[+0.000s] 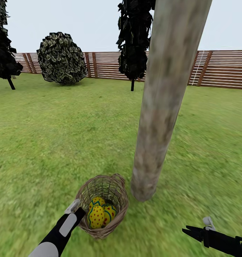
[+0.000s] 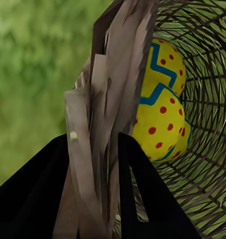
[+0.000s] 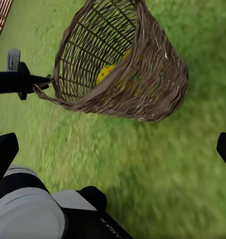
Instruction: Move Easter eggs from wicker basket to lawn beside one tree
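On the lawn (image 1: 46,142), left fingers (image 2: 137,189) pinch wicker basket (image 1: 119,200) rim.

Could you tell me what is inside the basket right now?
The basket holds yellow eggs with blue zigzags and red dots. Three seem visible from above, overlapping; the basket floor beneath them is covered.

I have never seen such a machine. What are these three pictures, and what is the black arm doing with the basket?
These are simulator renders of a two-armed robot. One picture is from its head camera; the other two are from cameras at each wrist. On the lawn stands a wicker basket with painted eggs inside, beside a thick tree trunk. The left gripper has its jaws closed on the basket's rim. The right gripper, jaws open, holds nothing and looks down at the basket.
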